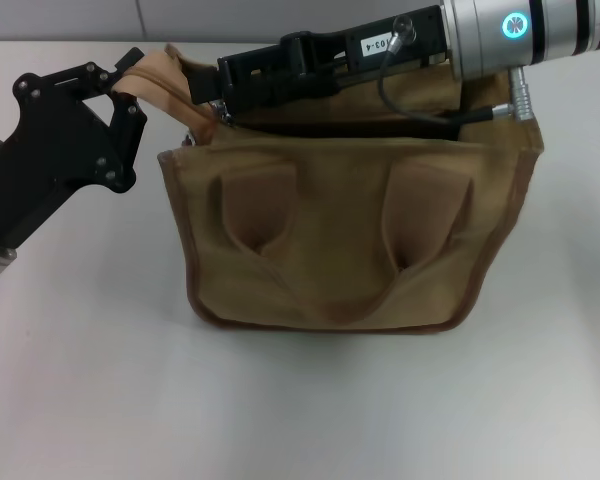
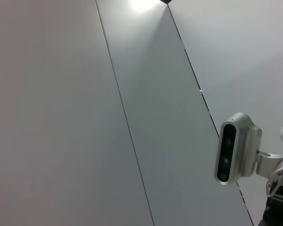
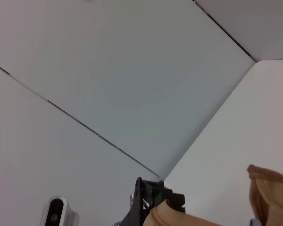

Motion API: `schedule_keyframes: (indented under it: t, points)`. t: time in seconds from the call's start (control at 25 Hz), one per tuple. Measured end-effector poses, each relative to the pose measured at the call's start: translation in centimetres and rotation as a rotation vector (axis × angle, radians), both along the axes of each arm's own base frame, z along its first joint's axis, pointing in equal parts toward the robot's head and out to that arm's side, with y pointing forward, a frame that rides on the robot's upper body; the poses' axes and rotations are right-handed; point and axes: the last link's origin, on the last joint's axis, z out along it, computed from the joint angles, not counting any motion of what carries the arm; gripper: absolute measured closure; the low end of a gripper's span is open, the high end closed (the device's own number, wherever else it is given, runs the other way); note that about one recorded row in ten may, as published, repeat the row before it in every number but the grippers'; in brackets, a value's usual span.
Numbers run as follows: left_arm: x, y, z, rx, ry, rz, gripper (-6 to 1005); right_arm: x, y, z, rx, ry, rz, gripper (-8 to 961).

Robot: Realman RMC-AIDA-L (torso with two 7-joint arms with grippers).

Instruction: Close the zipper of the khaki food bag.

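Note:
The khaki food bag (image 1: 350,235) stands mid-table with its two handle straps facing me. My left gripper (image 1: 132,98) is at the bag's upper left corner, shut on the khaki end flap (image 1: 158,75) and holding it outward. From the upper right, my right arm reaches across the bag's top. Its gripper (image 1: 213,106) is at the left end of the zipper (image 1: 380,128), shut around a small silver pull tab (image 1: 218,114). A dark gap runs along the top behind the arm. In the right wrist view the khaki fabric (image 3: 167,215) shows beside the left gripper's black fingers (image 3: 148,200).
The white table (image 1: 300,400) spreads around the bag. A black cable (image 1: 420,105) from the right arm loops over the bag's top. Pale wall panels (image 2: 132,117) fill both wrist views, and the left wrist view shows a silver camera head (image 2: 233,148).

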Motion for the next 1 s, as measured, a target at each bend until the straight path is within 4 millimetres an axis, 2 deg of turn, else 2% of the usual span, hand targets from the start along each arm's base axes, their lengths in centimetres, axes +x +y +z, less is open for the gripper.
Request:
schedule_keyframes:
  t: [0.48,0.72,1.0]
  points:
    - [-0.06,-0.05,-0.01,0.000,-0.001,0.004,971,0.30,-0.18,-0.27,-0.014,0.001,-0.015,164]
    - [-0.03,-0.04,-0.03,-0.001,-0.001,0.001,970,-0.28,-0.64,0.12,-0.033,0.039,0.016,164]
    - [0.01,-0.04,-0.03,-0.001,-0.001,-0.001,970,0.35,-0.24,-0.25,-0.012,0.023,-0.018,164]
